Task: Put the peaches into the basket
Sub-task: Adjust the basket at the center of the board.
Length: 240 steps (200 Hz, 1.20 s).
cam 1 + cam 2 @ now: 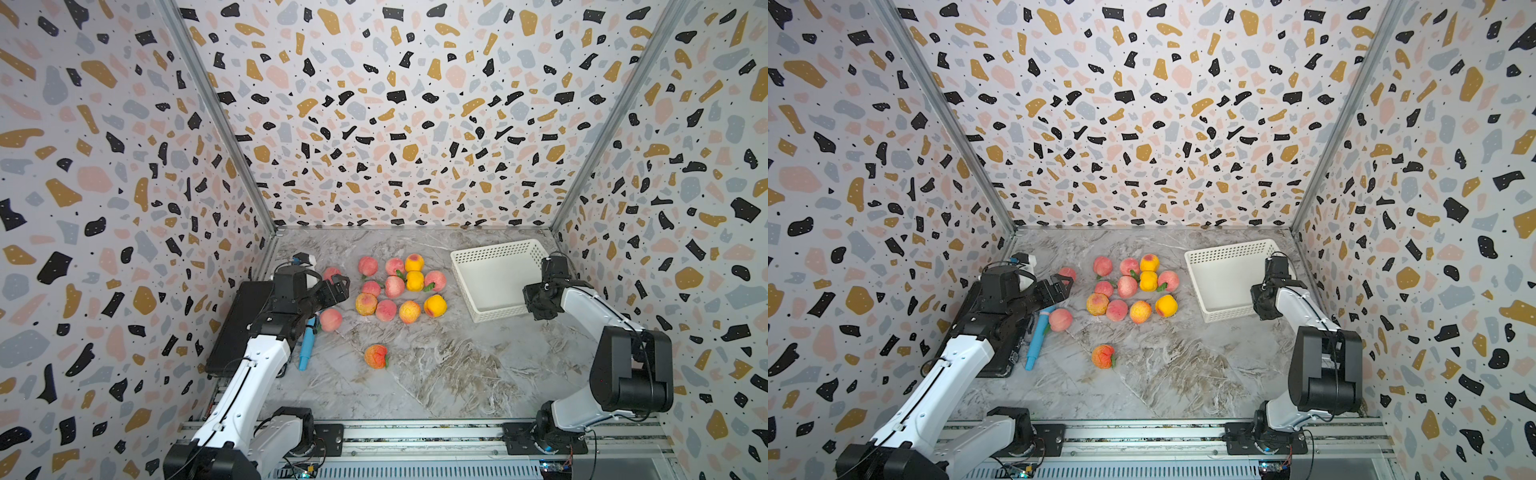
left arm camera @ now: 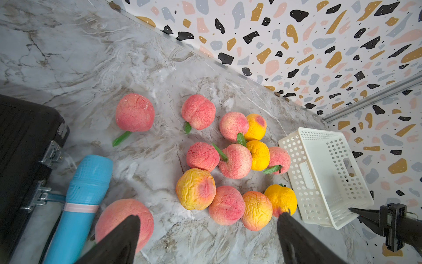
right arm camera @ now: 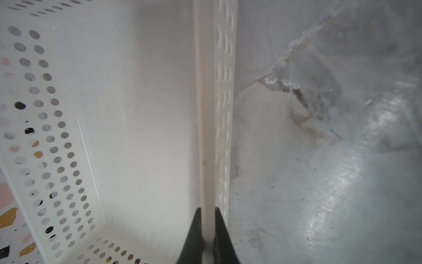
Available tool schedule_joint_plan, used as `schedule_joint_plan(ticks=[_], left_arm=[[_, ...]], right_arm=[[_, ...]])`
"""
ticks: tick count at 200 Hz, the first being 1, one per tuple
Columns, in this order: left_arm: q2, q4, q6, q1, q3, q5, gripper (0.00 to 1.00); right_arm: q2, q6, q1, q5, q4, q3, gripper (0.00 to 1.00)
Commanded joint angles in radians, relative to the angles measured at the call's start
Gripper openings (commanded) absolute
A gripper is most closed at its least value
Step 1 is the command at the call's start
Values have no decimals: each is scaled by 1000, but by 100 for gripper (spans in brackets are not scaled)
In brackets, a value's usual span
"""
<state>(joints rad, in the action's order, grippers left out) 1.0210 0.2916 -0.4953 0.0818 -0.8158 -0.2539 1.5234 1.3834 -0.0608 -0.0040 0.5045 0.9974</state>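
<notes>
A white basket (image 1: pixel 496 251) sits empty at the far right of a marble table (image 1: pixel 457 374). The right gripper (image 3: pixel 207 209) is pinched tight on its front wall, likely to steady or drag it. The peaches (image 1: pixel 395 286) lie clustered just left of the basket, with one stray peach (image 1: pixel 376 356) nearer. The left gripper (image 2: pixel 210 216) hovers at the group's left edge, jaws spread wide and empty, seemingly ready to pick one.

There are fourteen round peaches (image 1: pixel 394 286), pink, orange and yellow. There is one white plastic basket (image 1: pixel 498 249) with little holes, one long blue tube (image 1: pixel 307 349), one flat black box (image 1: pixel 237 328), and two white-and-black robot arms (image 1: pixel 257 357).
</notes>
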Motion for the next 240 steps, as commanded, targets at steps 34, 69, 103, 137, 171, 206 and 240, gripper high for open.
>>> schedule_joint_plan(ticks=[34, 69, 103, 137, 171, 206, 240], left_arm=[[-13, -31, -18, 12, 32, -2, 95], [-7, -28, -15, 19, 26, -5, 95], [-7, -35, -17, 23, 35, -5, 95], [-7, -40, -19, 24, 44, -4, 95], [-1, -46, -23, 26, 45, -5, 95], [-1, -53, -25, 25, 52, -21, 95], [-7, -42, -19, 28, 47, -21, 95]], right_arm=[[-123, 149, 63, 38, 80, -27, 0], [-152, 225, 123, 77, 74, -84, 0], [-161, 259, 185, 115, 78, -121, 0], [-184, 360, 233, 140, 113, -142, 0], [-176, 431, 295, 148, 121, -121, 0], [-192, 490, 342, 167, 125, -136, 50], [-300, 312, 342, 244, 265, -108, 99]])
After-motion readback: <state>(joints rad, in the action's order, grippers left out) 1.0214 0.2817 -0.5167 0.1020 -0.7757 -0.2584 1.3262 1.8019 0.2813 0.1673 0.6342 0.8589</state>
